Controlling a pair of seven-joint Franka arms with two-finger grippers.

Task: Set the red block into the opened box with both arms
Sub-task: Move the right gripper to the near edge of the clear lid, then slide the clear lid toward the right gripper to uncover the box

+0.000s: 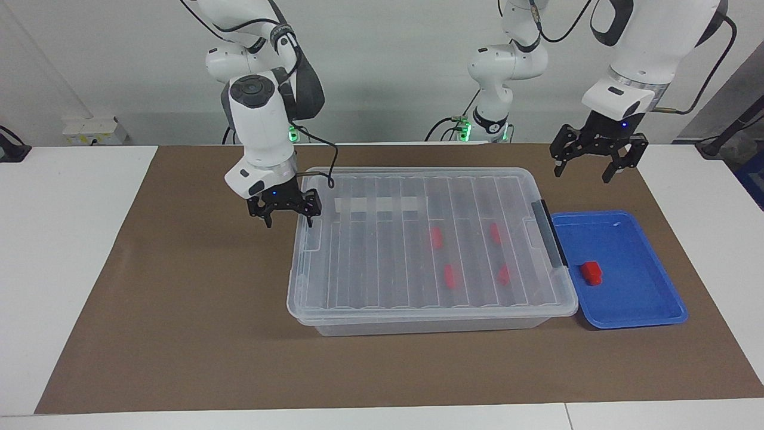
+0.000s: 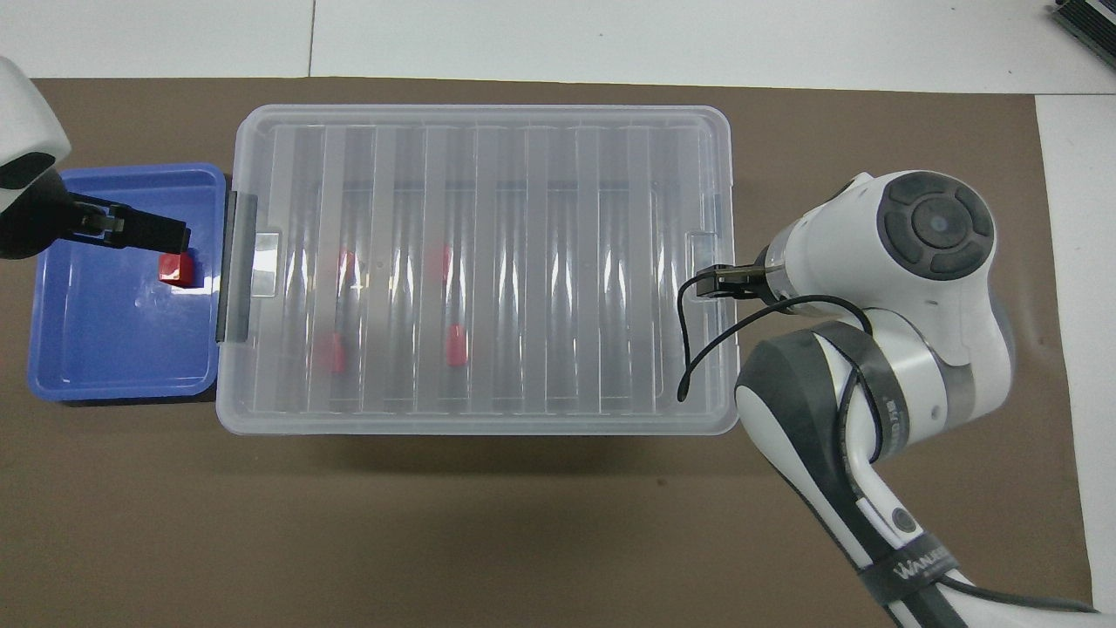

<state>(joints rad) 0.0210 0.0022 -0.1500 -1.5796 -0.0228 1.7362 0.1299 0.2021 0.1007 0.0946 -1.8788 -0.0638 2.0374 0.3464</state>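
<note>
The red block (image 1: 592, 272) (image 2: 174, 269) lies in a shallow blue tray (image 1: 632, 301) (image 2: 105, 349). Beside the tray stands the box (image 1: 364, 263) (image 2: 488, 148), a large clear bin with its ribbed lid lying flat on top. Several more red blocks show through that lid. My right gripper (image 1: 288, 223) hangs open over the box's end rim toward the right arm's end of the table, holding nothing. My left gripper (image 1: 583, 174) is open and empty, raised over the tray beside the box's black handle (image 1: 550, 233).
A brown mat (image 1: 179, 310) covers the table's middle, with white tabletop (image 1: 59, 251) at both ends. A pale strip (image 1: 382, 205) of reflected light runs across the lid. A black cable (image 2: 697, 349) loops from the right wrist over the lid's corner.
</note>
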